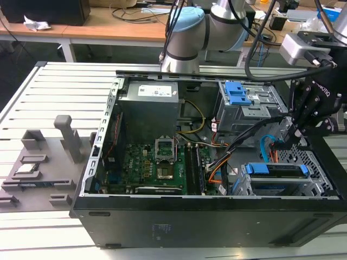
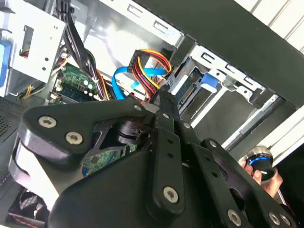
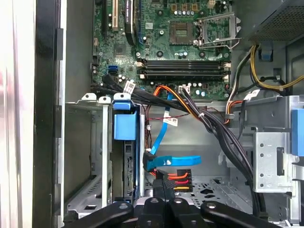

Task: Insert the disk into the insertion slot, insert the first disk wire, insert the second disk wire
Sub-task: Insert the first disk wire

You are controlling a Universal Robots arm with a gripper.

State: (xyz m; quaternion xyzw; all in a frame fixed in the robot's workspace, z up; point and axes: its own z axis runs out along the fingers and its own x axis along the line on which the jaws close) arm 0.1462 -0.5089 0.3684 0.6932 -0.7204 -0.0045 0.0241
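One step looks done: the disk (image 3: 126, 142) sits in the insertion slot (image 3: 88, 190). The end effector (image 3: 165, 186) grips a multicoloured wire plug (image 3: 180, 179) just beside it, seemingly not yet plugged in.

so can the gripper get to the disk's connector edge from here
Probably yes. The gripper, shut on a red-and-yellow disk wire, sits right beside the disk in the insertion slot. Open space lies between them; only the flat blue cable hangs close and might brush it.
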